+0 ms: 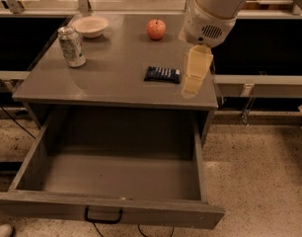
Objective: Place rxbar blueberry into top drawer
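Just right of rxbar blueberry (163,74), gripper (191,87) pointing down, open or closed impossible to tell; bar's long axis left-right; top drawer (141,212) open below, in front.

Drink can (72,46) near white bowl (91,26) — red apple (156,28) apart.

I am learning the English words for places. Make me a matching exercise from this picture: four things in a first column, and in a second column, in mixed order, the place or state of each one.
Things
1. rxbar blueberry
2. top drawer
3. drink can
4. gripper

Places and states
A. standing upright at the left of the cabinet top, near the bowl
B. hanging above the right part of the cabinet top
C. lying flat on the cabinet top, toward its front right
D. pulled open, below the cabinet top

Right pairs: 1-C, 2-D, 3-A, 4-B.
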